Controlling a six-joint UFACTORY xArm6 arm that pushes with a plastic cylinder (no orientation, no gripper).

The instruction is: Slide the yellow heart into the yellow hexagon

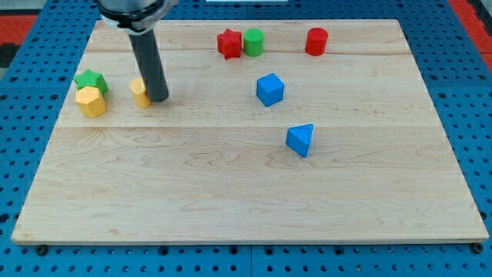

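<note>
Blue triangular block (300, 139) sits clear; our tip (159, 98) touches yellow heart (139, 91); next, push left toward yellow hexagon (91, 101); dark cylindrical end effector fitted.

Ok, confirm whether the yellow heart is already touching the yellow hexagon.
No: the yellow heart sits beside my tip, with bare board between it and the yellow hexagon.

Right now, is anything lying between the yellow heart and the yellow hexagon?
No. In the camera view, only bare board separates the yellow heart from the yellow hexagon; my tip touches the heart's right side.
</note>
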